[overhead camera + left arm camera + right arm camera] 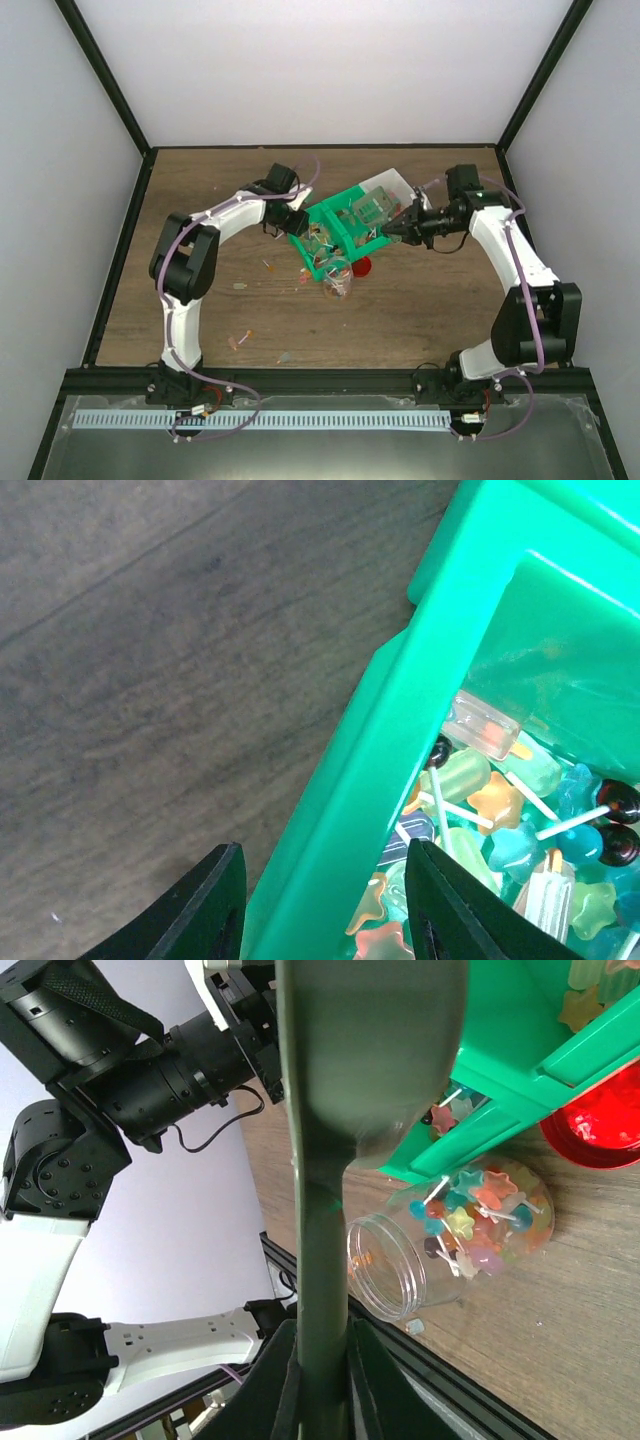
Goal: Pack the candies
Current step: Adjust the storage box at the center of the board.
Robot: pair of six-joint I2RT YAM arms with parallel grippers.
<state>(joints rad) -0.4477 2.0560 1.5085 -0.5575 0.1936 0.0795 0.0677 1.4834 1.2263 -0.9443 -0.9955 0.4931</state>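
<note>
Top external: holding green scoop (322,216) tilted above the green bin and the candies (497,802) inside it; left jaws at the bin's rim, right jaws pinching tight on the scoop's handle (318,1260).

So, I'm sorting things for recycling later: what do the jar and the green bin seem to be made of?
The jar looks like clear glossy plastic, maybe glass: the candies show through its wall. The green bin looks like moulded plastic, smooth and slightly shiny, with rounded edges catching light.
</note>
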